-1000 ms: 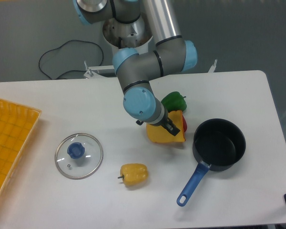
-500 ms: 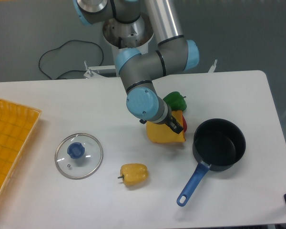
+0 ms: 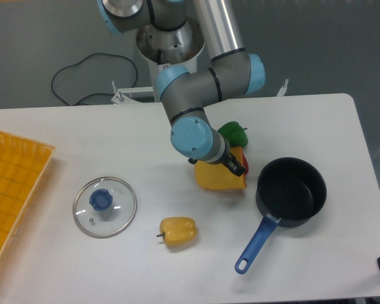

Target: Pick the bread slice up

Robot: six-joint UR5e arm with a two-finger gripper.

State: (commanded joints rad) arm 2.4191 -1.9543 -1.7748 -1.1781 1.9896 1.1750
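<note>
Right now your bread slice [image 3: 216,178] lies flat on the white table [image 3: 316,126], just left of the dark saucepan [image 3: 291,191] and in front of the green bell pepper [image 3: 232,133]. Its upper left part is covered by the arm, and a bit of something red [image 3: 245,164] peeks out at its right edge, too hidden for you to identify. The gripper [image 3: 234,166] sits low over the slice; you see only a dark tip beneath the grey wrist, so you cannot tell whether the fingers are spread or pinching the bread. The saucepan's blue handle [image 3: 254,246] points toward the front edge of the table. Further out, a yellow bell pepper [image 3: 178,232] lies in front of the slice, well apart from it, with a glass lid [image 3: 105,206] carrying a blue knob to its left. A yellow tray [image 3: 12,183] sits at the far left edge, and a black cable [image 3: 82,69] loops on the floor behind the table.
</note>
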